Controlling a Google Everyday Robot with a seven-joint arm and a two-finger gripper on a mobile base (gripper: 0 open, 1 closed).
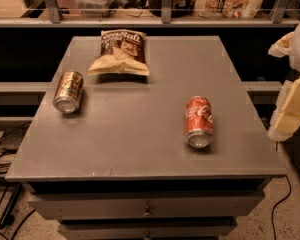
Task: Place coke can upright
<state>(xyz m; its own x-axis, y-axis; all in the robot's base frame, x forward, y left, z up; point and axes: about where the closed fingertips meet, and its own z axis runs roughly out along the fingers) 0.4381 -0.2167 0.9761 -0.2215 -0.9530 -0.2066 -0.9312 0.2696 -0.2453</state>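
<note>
The coke can [198, 121] is red with white script and lies on its side on the grey table top [140, 129], right of the middle, with one silver end facing the front edge. My gripper [290, 111] is the pale cream shape at the right edge of the view, beyond the table's right side and well right of the can. It touches nothing on the table.
A gold-brown can [69, 91] lies on its side at the table's left. A chip bag [120, 53] lies at the back middle. A shelf with packages [230, 1] runs behind the table. Drawers [147, 209] sit below the front edge, and cables [2, 159] lie on the floor at left.
</note>
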